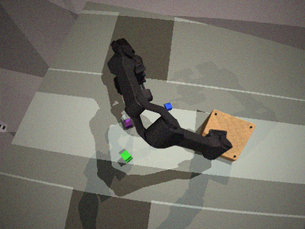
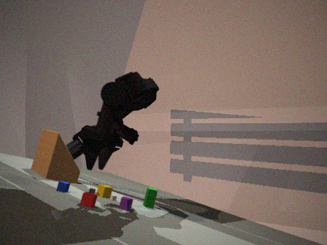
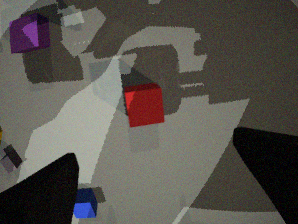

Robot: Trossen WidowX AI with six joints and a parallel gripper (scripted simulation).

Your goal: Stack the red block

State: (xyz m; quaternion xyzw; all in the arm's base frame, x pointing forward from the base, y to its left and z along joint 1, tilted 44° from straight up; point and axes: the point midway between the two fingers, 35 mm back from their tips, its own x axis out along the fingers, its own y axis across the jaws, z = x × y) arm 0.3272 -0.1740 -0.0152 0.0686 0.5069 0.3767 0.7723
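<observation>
Hovering with its fingers spread wide and nothing between them, the gripper (image 2: 97, 162) hangs above the blocks.

Two dark fingertips fill the lower corners of the wrist view, and the red block (image 3: 144, 104) lies on the floor between them, near frame centre. A purple block (image 3: 28, 34) sits at upper left and a blue block (image 3: 85, 203) at lower left. In the exterior view, the green tower (image 2: 150, 197) stands upright, right of the red block, with a yellow block (image 2: 105, 190) between. Seen from the top, the arm (image 1: 160, 130) reaches leftward from its wooden base plate (image 1: 241, 128).
</observation>
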